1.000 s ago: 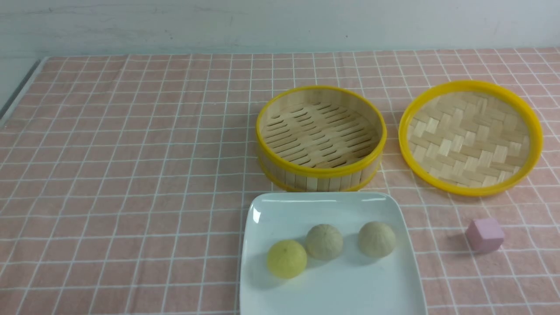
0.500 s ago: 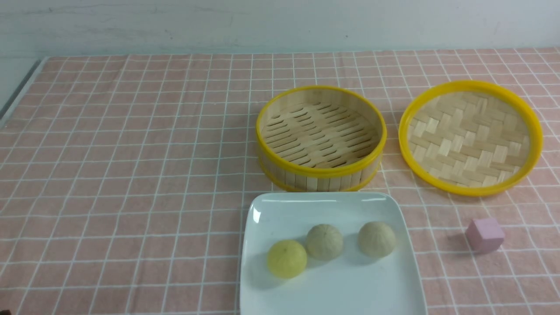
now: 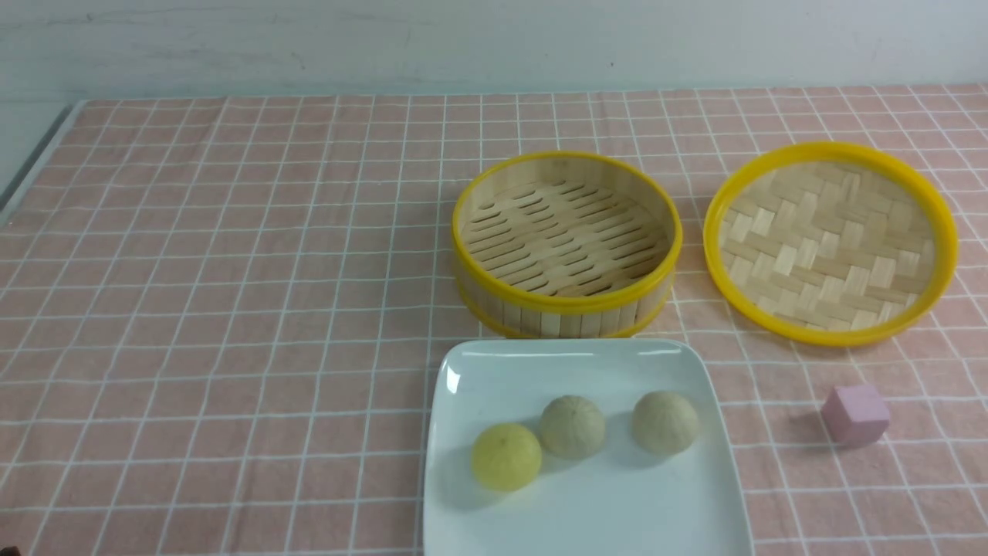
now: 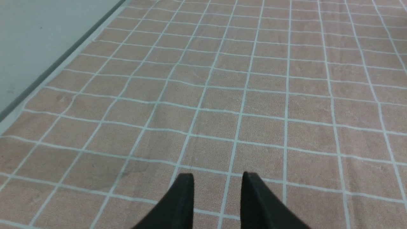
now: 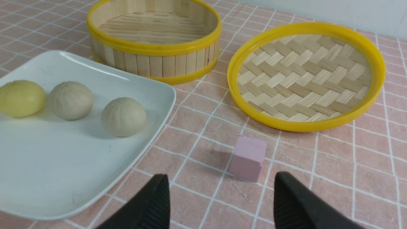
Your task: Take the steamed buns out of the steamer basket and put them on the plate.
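The three steamed buns lie in a row on the white square plate [image 3: 617, 517]: the yellow bun [image 3: 506, 456], a beige bun [image 3: 572, 426] and a second beige bun [image 3: 665, 422]. The plate [image 5: 47, 178] and the buns also show in the right wrist view, the yellow one [image 5: 21, 98] farthest from the basket. The bamboo steamer basket [image 3: 566, 244] stands just behind the plate with nothing in it. My right gripper [image 5: 221, 179] is open and empty above the cloth, near the pink cube [image 5: 247, 157]. My left gripper [image 4: 217, 177] is open and empty over bare cloth. Neither gripper shows in the front view.
A shallow yellow-rimmed tray with a woven bottom [image 3: 830, 242] lies right of the basket. The pink cube [image 3: 855, 415] sits on the cloth right of the plate. A pink checked cloth [image 3: 231, 309] covers the table; its left edge [image 4: 57, 66] shows in the left wrist view.
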